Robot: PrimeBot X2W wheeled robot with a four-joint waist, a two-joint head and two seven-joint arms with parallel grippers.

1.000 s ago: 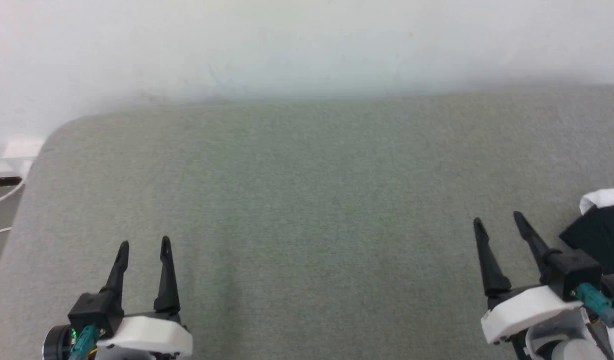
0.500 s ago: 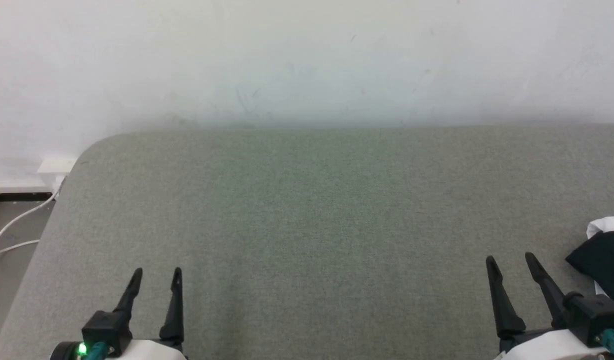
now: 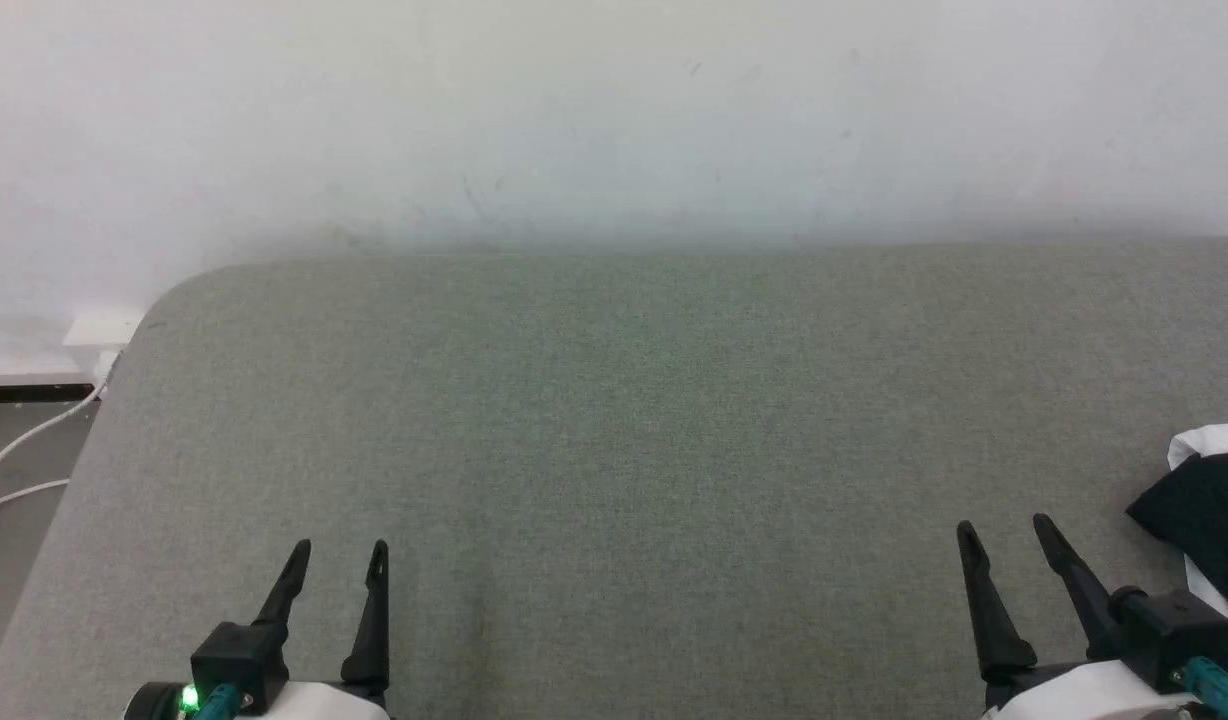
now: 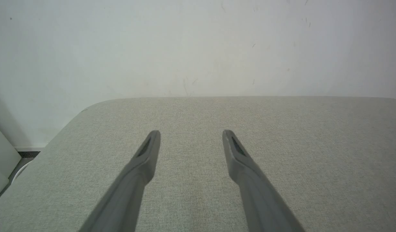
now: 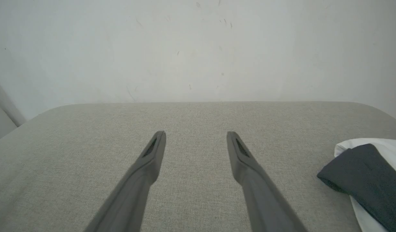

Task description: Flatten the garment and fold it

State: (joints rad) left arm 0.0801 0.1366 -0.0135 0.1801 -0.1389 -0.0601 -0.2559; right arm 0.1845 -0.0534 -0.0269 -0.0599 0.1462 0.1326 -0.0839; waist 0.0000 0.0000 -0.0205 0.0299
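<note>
Jaws spread wide and holding nothing, the left gripper (image 3: 339, 548) and right gripper (image 3: 1003, 523) hover over the grey pad (image 3: 614, 400). The shirt (image 3: 1202, 500) lies bunched at the right edge, just beside the right gripper. Flattening hasn't begun; the next move, probably, is to close both empty grippers.

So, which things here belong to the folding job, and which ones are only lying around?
For the job: garment, at the right edge; grey padded surface it lies on; left gripper and right gripper, jaws open and empty.
Just lying about: white cable on the floor, left; white wall behind.
</note>
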